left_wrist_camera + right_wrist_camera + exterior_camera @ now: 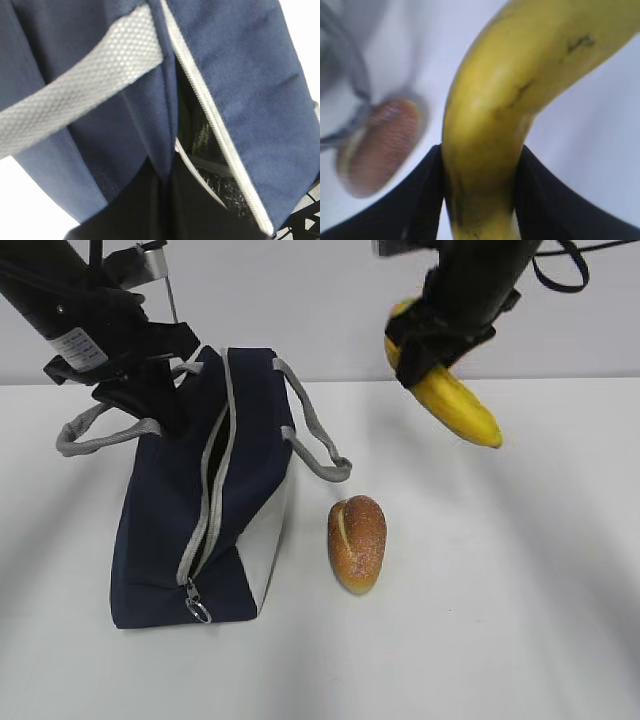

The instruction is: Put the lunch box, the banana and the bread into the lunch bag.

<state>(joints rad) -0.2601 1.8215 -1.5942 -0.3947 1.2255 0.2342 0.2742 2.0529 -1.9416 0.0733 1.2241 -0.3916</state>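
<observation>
Exterior view: the right gripper (432, 352) grips the banana (455, 400) aloft; the bread (357, 542) lies beside the lunch bag (160, 520), where the left gripper (150, 390) is clamped.
Left wrist view: blurred bag fabric, dark zipper gap (200, 135); fingertips hidden.
Right wrist view: banana pinched, bread blurred.

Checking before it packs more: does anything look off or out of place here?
Nothing stands out. The lunch bag is unzipped, the bread lies intact beside it, and the right pincer holds the banana aloft.

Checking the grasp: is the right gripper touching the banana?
Touching. The right wrist view shows the right gripper with both fingers pressed against the banana.
</observation>
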